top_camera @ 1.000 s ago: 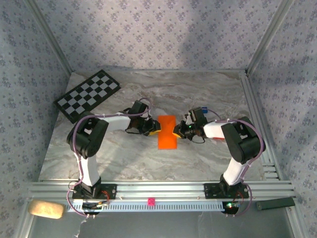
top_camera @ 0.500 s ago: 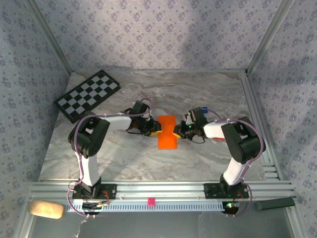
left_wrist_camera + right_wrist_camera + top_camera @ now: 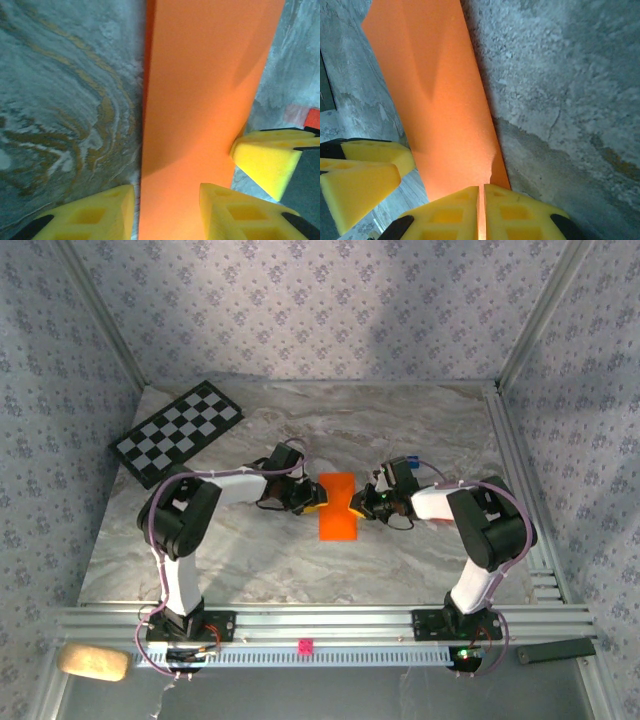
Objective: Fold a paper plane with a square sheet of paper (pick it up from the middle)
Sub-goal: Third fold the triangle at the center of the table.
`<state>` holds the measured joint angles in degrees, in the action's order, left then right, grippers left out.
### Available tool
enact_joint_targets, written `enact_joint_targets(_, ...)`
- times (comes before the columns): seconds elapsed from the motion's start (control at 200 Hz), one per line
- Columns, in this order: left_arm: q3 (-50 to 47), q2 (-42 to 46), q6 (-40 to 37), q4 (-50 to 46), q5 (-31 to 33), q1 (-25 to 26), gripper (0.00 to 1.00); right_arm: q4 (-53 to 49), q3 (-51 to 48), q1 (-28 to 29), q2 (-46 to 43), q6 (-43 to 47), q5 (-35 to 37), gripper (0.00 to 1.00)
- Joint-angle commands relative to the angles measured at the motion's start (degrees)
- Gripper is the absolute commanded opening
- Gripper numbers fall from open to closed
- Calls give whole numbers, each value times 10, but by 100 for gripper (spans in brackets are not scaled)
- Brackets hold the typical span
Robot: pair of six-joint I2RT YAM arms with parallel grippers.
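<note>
Marbled grey surface (image 3: 300, 570) boxed in by flowered walls; black-and-white checkerboard (image 3: 177, 432) flat at the far left corner, well apart from everything else; at the middle, orange paper (image 3: 338, 506) folded to a narrow strip, lengthwise away from the arm bases; flanked by left pincer (image 3: 316, 502) on one long side and right pincer (image 3: 362, 504) on the other, both low and pointing inward at each other across the strip.

Seen from the left wrist: yellow fingers (image 3: 90, 215) standing apart, unclenched, with the strip's near long edge running up through the gap between them; dark shadow along that edge, whether lifted off the stone or not impossible to tell; opposite pincer's yellow tip right at the strip's far edge.

Seen from the right wrist: yellow fingers (image 3: 450, 210) pressed together, clamped on the paper's edge, a thin orange line caught in the seam; rest of the strip stretching away over the stone, with the left pincer's tips just beside its other edge.
</note>
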<state>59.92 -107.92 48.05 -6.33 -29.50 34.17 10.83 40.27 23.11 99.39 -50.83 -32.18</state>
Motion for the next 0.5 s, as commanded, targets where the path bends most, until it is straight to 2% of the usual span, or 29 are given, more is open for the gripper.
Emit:
enact_joint_targets(0.0, 8, 12, -5, -37, 23, -1, 39, -78, -22, 2, 20, -7, 42, 13)
enact_joint_targets(0.13, 13, 8, -8, -33, 14, 1, 39, -78, -22, 1, 23, -8, 42, 13)
enact_joint_targets(0.495, 14, -4, 4, -1, -27, 3, 30, -79, -20, 2, 26, -7, 41, 13)
